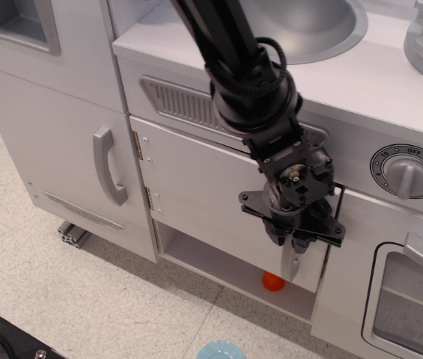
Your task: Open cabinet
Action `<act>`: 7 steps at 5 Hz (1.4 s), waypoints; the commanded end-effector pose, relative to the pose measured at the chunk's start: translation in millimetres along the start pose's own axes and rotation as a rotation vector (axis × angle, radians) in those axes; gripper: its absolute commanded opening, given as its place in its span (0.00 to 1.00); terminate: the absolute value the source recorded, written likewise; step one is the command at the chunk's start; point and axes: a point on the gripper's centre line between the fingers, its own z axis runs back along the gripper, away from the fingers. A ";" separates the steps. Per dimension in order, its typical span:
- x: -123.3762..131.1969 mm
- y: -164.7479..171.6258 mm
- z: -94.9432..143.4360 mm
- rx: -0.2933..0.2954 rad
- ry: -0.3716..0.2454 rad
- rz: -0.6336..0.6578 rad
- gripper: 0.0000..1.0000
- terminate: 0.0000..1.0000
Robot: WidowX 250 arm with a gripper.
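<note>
The cabinet door [196, 187] is a wide flat white panel under the sink counter, with two small metal hinges [138, 146] on its left edge. Its grey vertical loop handle [289, 266] is near the right edge; only the lower end shows below my fingers. My black gripper [292, 243] points down in front of the door, its fingers [278, 233] drawn together on the handle's upper part. Below the door's bottom edge, a white shelf [211, 258] holds a small orange ball [272, 281]. I cannot tell how far the door stands out from the frame.
A taller narrow door with a grey handle [108, 166] is at the left. A windowed oven door [413, 299] and a round dial [406, 172] are at the right. The sink basin [308, 22] is above. A pale blue round object [221, 350] lies on the floor.
</note>
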 end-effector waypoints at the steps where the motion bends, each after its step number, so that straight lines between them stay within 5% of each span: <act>1: -24.8 2.4 31.8 -0.050 -0.003 -0.055 0.00 0.00; 2: -41.6 13.2 45.3 -0.068 0.014 -0.086 0.00 0.00; 3: -40.5 12.5 61.6 -0.068 0.016 -0.095 1.00 0.00; 5: 1.8 -5.5 105.7 -0.124 -0.019 -0.042 1.00 0.00; 7: 45.7 -13.1 90.5 -0.127 -0.073 0.040 1.00 0.00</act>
